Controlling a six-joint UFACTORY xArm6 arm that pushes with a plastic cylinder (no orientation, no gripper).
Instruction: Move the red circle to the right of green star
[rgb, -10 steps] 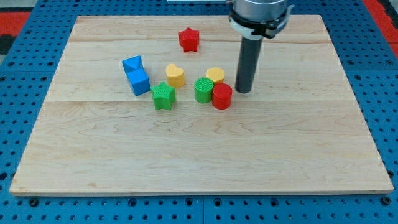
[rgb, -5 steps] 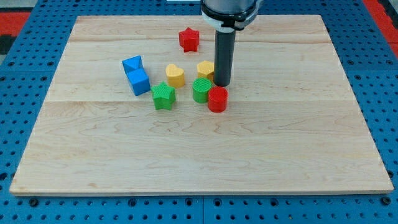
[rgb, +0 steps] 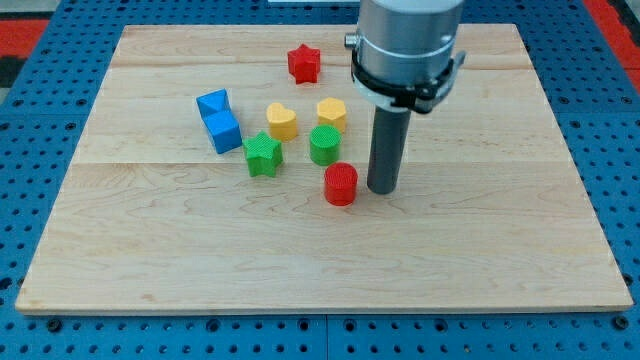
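Note:
The red circle (rgb: 341, 184) lies near the board's middle, below and slightly right of the green circle (rgb: 325, 145). The green star (rgb: 263, 155) sits to the view's left of both, about a block and a half from the red circle and a little higher. My tip (rgb: 382, 189) rests on the board just to the view's right of the red circle, a small gap between them. The rod rises from there to the arm's grey body at the view's top.
A yellow heart (rgb: 282, 121) and a yellow hexagon (rgb: 332, 112) lie above the green blocks. Two blue blocks (rgb: 218, 120) sit left of the heart. A red star (rgb: 304, 63) lies near the top. The wooden board (rgb: 500, 230) ends in blue pegboard.
The red circle has slid down and slightly left, away from the green circle. My tip moved from beside the yellow hexagon down to the red circle's right. The yellow hexagon shifted left a little.

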